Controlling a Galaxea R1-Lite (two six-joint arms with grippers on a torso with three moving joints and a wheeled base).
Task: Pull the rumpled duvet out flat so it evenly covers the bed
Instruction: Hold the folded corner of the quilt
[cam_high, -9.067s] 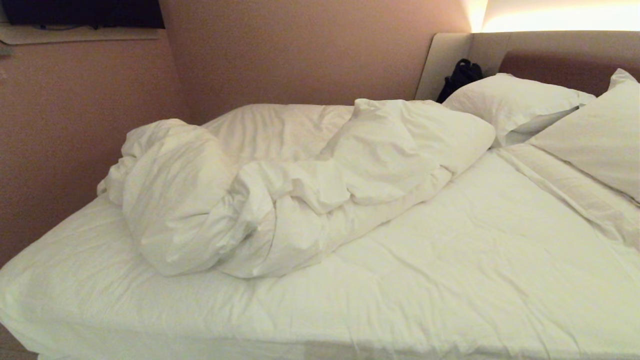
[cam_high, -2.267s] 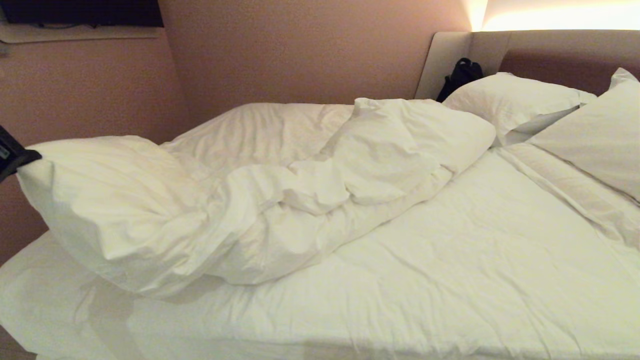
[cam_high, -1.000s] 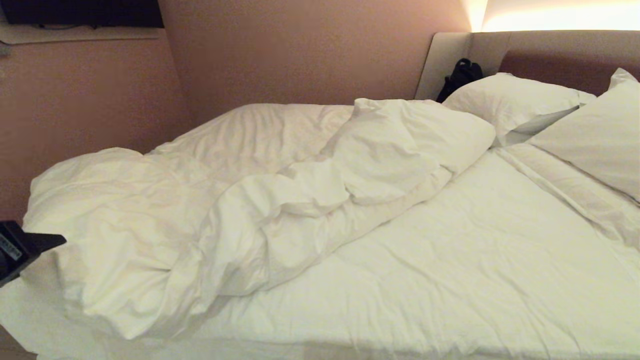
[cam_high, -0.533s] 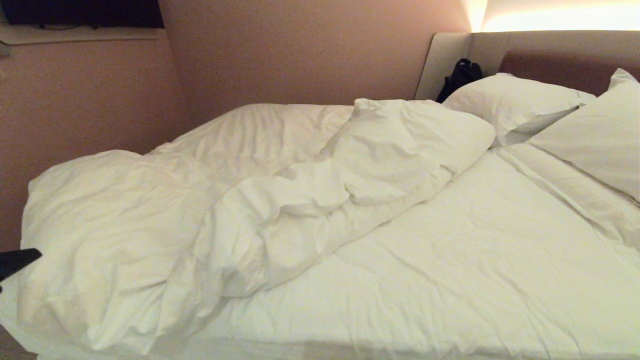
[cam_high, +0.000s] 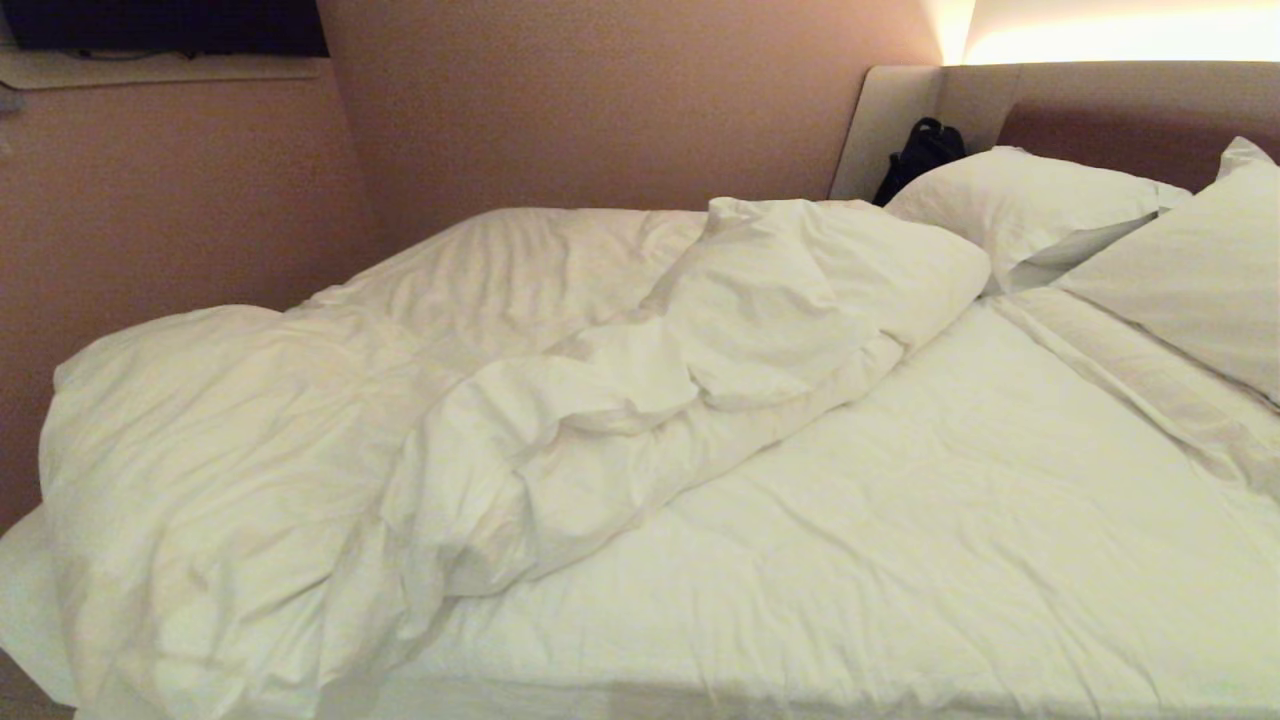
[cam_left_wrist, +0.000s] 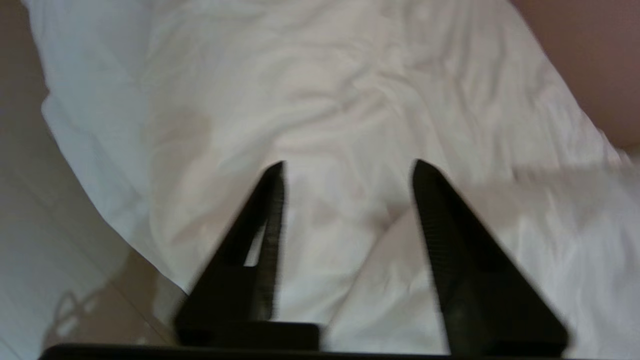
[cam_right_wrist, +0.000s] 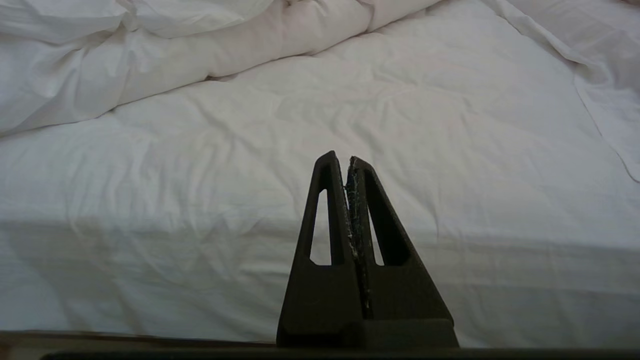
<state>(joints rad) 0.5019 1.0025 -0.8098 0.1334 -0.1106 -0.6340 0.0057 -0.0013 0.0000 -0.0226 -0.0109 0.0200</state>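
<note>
- Head view: the duvet (cam_high: 430, 420) is lying rumpled over the far half of the bed (cam_high: 900, 560), stretching from the foot-end corner on the left up toward the head end.
- Its foot-end part is spreading fairly flat and is hanging over the bed's near left corner; its middle is bunching into a thick ridge that is running diagonally across the mattress.
- The near half of the mattress is showing only the creased fitted sheet (cam_high: 950, 520).
- Two pillows (cam_high: 1030, 210) are leaning at the head end, against the padded headboard (cam_high: 1100, 110); the upper end of the duvet is lying just beside the nearer-to-centre pillow.
- A dark bag (cam_high: 922, 150) is sitting in the far corner by the headboard. Neither arm is showing in this view.
- Left wrist view: the left claw (cam_left_wrist: 347, 167) is hovering over the duvet's wrinkled cloth near the bed's edge, with its two dark fingers (cam_left_wrist: 265, 215) standing well apart and nothing between them.
- A strip of pale floor (cam_left_wrist: 45, 280) is showing beside the hanging edge of the duvet.
- Right wrist view: the right claw (cam_right_wrist: 347, 160) is sitting low in front of the bed's near edge, its fingers pressing together on nothing and pointing across the bare sheet toward the duvet's ridge.
</note>
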